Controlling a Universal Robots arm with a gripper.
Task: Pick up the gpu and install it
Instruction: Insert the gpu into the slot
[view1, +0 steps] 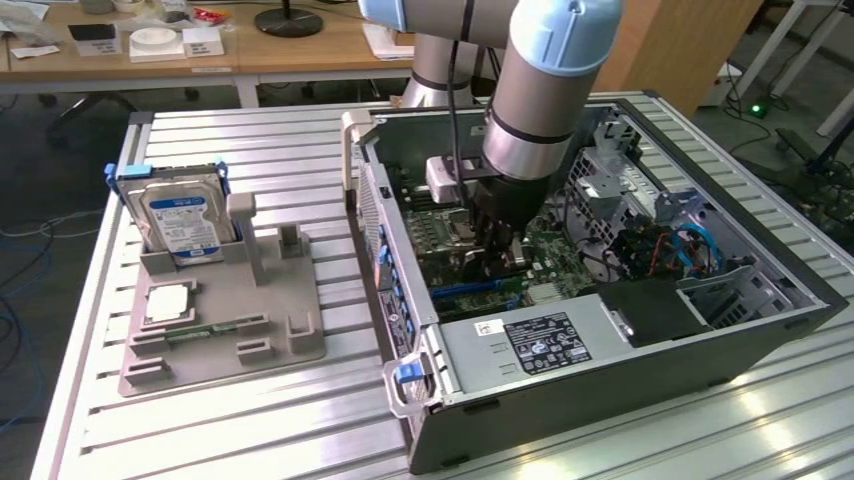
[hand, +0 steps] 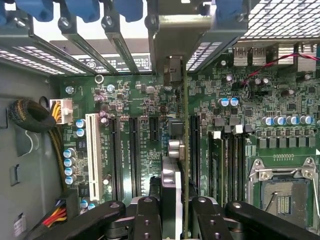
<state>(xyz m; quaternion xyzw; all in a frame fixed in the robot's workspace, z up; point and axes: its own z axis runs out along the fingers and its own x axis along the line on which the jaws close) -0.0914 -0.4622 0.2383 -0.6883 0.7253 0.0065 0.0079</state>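
GPU stands on edge, clamped in the partly closed gripper, above the motherboard slots inside the case.

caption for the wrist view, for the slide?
Gripper shut on the thin green-edged gpu card, held edge-on over the green motherboard inside the open computer case.

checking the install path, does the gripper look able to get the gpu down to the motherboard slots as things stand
Probably yes: the gripper holds the gpu edge-on inside the open computer case, above the motherboard, and nothing seems to lie between the card and the slots.
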